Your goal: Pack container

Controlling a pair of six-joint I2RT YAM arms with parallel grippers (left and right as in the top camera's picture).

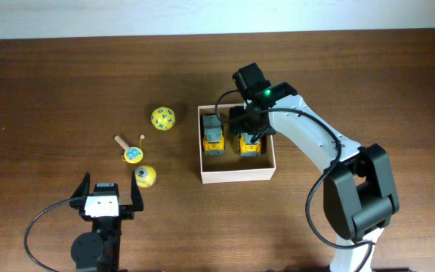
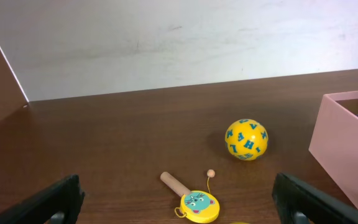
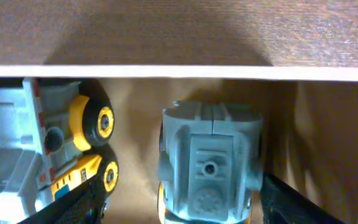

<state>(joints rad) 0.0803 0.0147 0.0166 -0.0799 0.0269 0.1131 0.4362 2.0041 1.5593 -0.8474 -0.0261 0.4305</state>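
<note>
The container (image 1: 236, 176) is a square shallow box with pale walls, right of the table's middle. Two yellow-and-grey toy trucks stand in it side by side, the left truck (image 1: 214, 136) and the right truck (image 1: 249, 143). My right gripper (image 1: 251, 125) is down in the box, open, with a finger on each side of the right truck (image 3: 210, 162) and a gap on the left side only. The left truck (image 3: 36, 143) and the box rim (image 3: 166, 71) also show in the right wrist view. My left gripper (image 1: 106, 198) is open and empty near the front edge.
A yellow ball with blue letters (image 1: 163, 119) (image 2: 246, 139) lies left of the box. A yellow hand-drum toy with a wooden handle (image 1: 131, 153) (image 2: 194, 202) and a second small yellow ball (image 1: 145, 177) lie ahead of my left gripper (image 2: 179, 186). The box wall (image 2: 347, 149) is at its right.
</note>
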